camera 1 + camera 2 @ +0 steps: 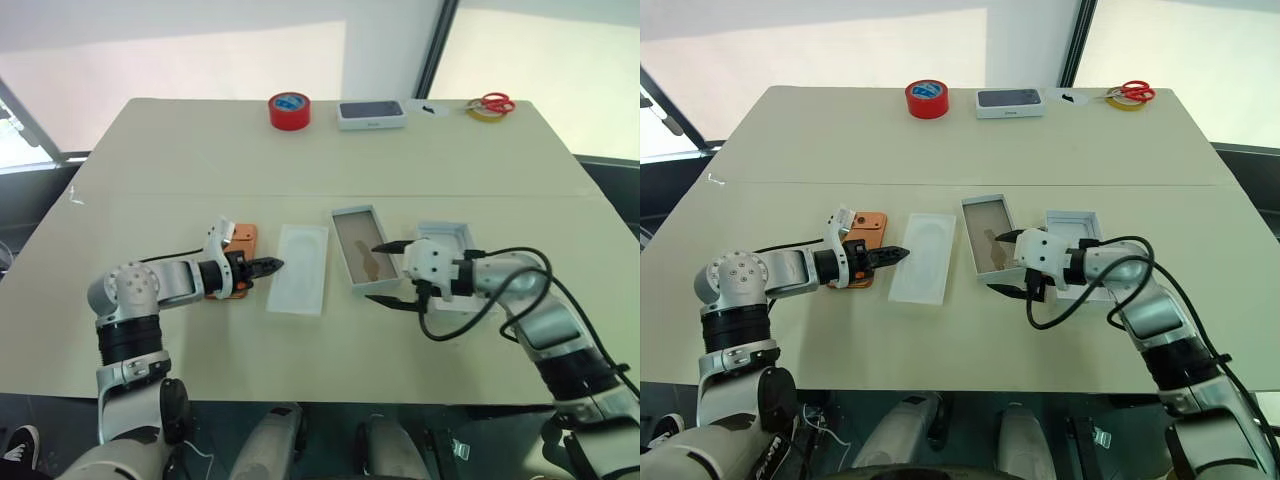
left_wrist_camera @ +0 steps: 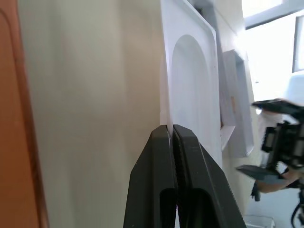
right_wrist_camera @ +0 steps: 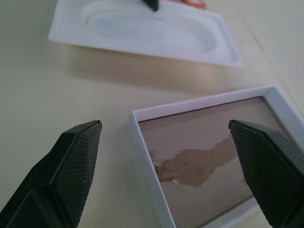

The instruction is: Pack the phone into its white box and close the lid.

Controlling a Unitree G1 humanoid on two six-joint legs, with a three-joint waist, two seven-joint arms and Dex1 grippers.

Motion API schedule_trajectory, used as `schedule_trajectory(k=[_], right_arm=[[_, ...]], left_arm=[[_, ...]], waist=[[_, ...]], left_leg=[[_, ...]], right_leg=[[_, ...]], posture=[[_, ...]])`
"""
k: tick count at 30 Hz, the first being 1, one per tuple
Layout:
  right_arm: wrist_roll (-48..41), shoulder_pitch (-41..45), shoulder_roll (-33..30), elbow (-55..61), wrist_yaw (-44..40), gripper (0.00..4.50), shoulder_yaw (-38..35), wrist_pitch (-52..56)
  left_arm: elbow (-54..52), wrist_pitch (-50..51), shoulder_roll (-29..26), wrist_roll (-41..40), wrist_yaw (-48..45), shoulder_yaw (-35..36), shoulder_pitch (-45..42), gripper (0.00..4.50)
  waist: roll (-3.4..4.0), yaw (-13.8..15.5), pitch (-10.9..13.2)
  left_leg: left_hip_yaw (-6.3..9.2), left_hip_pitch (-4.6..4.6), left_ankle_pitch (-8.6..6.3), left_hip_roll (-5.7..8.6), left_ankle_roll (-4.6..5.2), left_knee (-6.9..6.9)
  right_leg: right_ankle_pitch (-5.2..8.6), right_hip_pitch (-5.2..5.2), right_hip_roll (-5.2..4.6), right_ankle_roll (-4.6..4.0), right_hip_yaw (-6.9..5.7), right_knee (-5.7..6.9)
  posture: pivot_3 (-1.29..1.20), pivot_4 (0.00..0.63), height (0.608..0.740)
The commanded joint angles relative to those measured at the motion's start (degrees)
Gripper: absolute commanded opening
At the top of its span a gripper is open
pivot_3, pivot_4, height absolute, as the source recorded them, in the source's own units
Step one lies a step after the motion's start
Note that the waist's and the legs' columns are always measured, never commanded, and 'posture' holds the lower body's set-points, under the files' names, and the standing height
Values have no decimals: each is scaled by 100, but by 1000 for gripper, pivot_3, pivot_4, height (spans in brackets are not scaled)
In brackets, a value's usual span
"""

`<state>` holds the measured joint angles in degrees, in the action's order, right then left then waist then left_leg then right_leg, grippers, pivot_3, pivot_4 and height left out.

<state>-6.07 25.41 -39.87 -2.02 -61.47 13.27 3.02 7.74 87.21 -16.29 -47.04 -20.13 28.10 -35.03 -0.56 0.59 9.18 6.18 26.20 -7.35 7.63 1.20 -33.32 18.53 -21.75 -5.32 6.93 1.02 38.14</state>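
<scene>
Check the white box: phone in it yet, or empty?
Empty. The white box shows only its bare brownish floor with a darker patch, and the phone lies on the table to the left of the white insert tray.

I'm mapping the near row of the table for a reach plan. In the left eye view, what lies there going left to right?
The phone → left gripper → white moulded insert tray → the white box → right gripper → the lid, partly behind the right gripper's wrist.
</scene>
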Motion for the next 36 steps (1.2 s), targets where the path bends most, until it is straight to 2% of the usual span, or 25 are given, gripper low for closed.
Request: schedule_trajectory(k=[1,2,5,8,12,17,21,24,28,31,34,36], right_arm=[[-39,366,113,-290,-391,4500,166,164],[-1,459,149,-428,-516,4500,260,176],[190,648,257,-805,-583,3674,419,116],[210,762,363,-974,-591,2172,407,176],[278,795,371,-985,-715,52,444,262],[62,700,662,-467,-634,52,400,684],[282,563,960,45,-247,52,541,1099],[266,429,1113,511,1,52,599,1601],[132,276,1119,894,33,52,599,1941],[-96,282,1167,977,62,944,455,2298],[89,273,928,1020,295,2491,231,1893],[-86,237,732,1120,317,3509,-67,2021]], left_arm=[[-447,34,17,-91,218,239,-78,23],[-551,-2,36,-90,252,259,-33,23],[-878,-199,107,-169,259,337,84,0],[-1096,-388,67,-106,281,301,172,0],[-1155,-338,207,-309,479,712,81,0],[-1365,-526,437,-373,834,878,3,0],[-1392,-517,722,-637,1131,1126,-189,0],[-1648,-919,719,-540,1112,796,-150,0],[-1536,-923,812,-650,1240,723,-90,0],[-1490,-914,851,-724,1284,680,-35,0],[-1493,-980,957,-723,1344,516,58,0],[-1512,-969,998,-771,1313,411,111,0]], waist=[[-2,-10,1],[-2,-15,1],[-2,-30,1],[-2,-27,1],[-2,-23,1],[-2,-25,1],[-3,-24,1],[-4,-18,2],[-4,-5,1],[-4,-4,1],[-4,0,1],[-5,17,1]], left_leg=[[-1,0,1,0,-1,0],[0,0,1,0,-1,0],[0,0,1,-1,-2,0],[0,0,1,-1,-5,1],[0,0,-4,-1,-14,1],[1,0,-5,-1,-15,0],[2,0,-5,-1,-15,1],[2,0,-5,-1,-16,0],[1,1,-5,0,-17,0],[1,1,-8,0,-12,0],[1,1,-13,0,-3,0],[1,1,-14,1,-1,0]], right_leg=[[0,0,0,0,1,0],[0,1,0,0,1,0],[0,1,2,0,0,1],[0,0,2,0,1,1],[0,0,3,0,1,1],[0,1,3,0,0,1],[-1,0,4,0,0,1],[-1,-1,4,0,0,2],[-1,-1,4,0,1,2],[-1,0,4,0,1,2],[-1,-1,4,0,1,2],[-1,0,4,0,1,1]], posture=[[0,150,740],[0,150,740],[0,150,740],[0,150,740],[0,150,740],[0,150,740],[0,150,740],[0,150,740],[0,150,740],[0,150,740],[0,150,740],[0,150,740]])
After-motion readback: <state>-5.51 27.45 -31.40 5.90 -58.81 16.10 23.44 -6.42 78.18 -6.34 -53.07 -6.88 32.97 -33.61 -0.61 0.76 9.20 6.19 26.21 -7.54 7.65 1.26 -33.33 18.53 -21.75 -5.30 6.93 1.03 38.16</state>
